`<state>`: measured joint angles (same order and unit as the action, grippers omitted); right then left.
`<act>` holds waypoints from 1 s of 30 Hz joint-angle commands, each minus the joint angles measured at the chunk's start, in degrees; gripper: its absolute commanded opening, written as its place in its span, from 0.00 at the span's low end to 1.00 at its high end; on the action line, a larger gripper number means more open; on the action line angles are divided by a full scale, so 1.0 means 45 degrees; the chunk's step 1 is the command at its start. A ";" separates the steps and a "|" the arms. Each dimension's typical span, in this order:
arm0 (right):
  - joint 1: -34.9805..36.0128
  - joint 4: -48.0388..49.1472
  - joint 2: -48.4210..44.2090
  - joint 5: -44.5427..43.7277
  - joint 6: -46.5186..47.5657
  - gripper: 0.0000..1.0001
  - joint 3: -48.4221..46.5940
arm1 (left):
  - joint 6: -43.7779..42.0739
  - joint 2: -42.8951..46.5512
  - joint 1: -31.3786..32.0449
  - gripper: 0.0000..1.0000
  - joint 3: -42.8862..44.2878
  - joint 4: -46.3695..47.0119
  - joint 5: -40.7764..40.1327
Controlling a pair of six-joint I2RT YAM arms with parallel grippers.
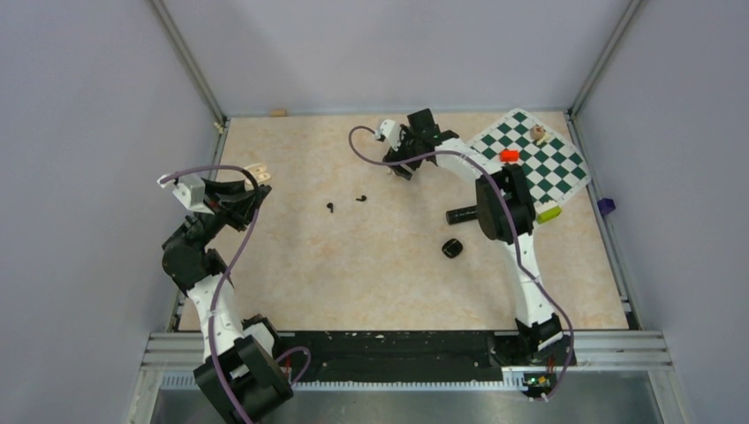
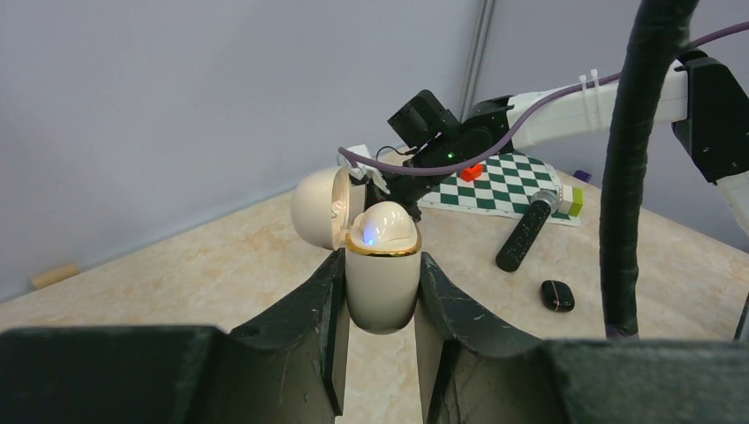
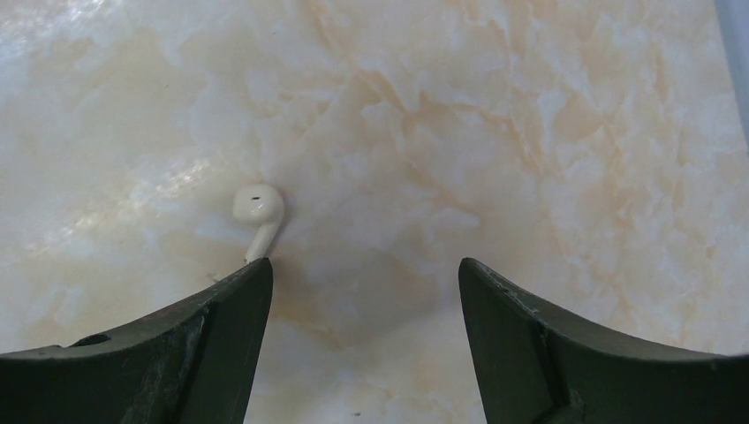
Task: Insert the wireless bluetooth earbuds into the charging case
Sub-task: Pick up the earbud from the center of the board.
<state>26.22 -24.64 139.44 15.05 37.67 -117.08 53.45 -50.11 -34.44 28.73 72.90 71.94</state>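
My left gripper (image 2: 382,261) is shut on the lower half of a cream charging case (image 2: 382,291) with a gold rim, held upright above the table. Its lid (image 2: 316,208) is swung open to the left, and a white bud (image 2: 382,225) with a blue light sits inside. My right gripper (image 3: 364,269) hangs open just above the table at the far middle. A white earbud (image 3: 258,210) lies there, its stem ending at my left fingertip, outside the gap. Two black earbuds (image 1: 329,208) (image 1: 360,197) and a shut black case (image 1: 452,248) lie mid-table, apart from both grippers.
A black cylinder with a silver tip (image 1: 461,215) lies beside the right arm. A green-and-white chessboard (image 1: 530,163) at the back right carries a red block (image 1: 509,155) and a small figure; a yellow-green block (image 1: 548,213) sits at its near edge. Walls close off three sides.
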 commanded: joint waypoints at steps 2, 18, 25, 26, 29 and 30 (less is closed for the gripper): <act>0.0281 -0.0297 -0.0863 0.0563 0.0852 0.77 0.1258 | 0.0209 0.0181 0.0007 0.00 0.0007 0.0733 -0.0245; -0.0827 -0.2350 0.0536 0.4474 -0.1857 0.73 -0.3631 | 0.0330 0.0239 0.0012 0.00 -0.0013 0.0868 -0.0240; -0.0754 -0.1438 0.1051 0.1589 -0.1989 0.73 -0.3227 | 0.0349 0.0191 -0.0001 0.00 0.0002 0.0869 -0.0244; -0.0749 -0.1438 0.1036 0.1445 -0.1858 0.73 -0.3063 | 0.0349 0.0201 0.0014 0.00 -0.0003 0.0869 -0.0257; -0.0679 -0.1202 0.0792 0.1300 -0.1567 0.73 -0.2238 | 0.0300 0.0178 0.0012 0.00 -0.0017 0.0869 -0.0264; -0.0632 -0.1066 0.0674 0.1289 -0.1456 0.73 -0.1917 | 0.0291 0.0175 0.0015 0.00 -0.0020 0.0869 -0.0264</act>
<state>22.50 -31.90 143.46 23.49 29.78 -128.90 54.17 -49.98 -34.39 28.69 73.97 71.92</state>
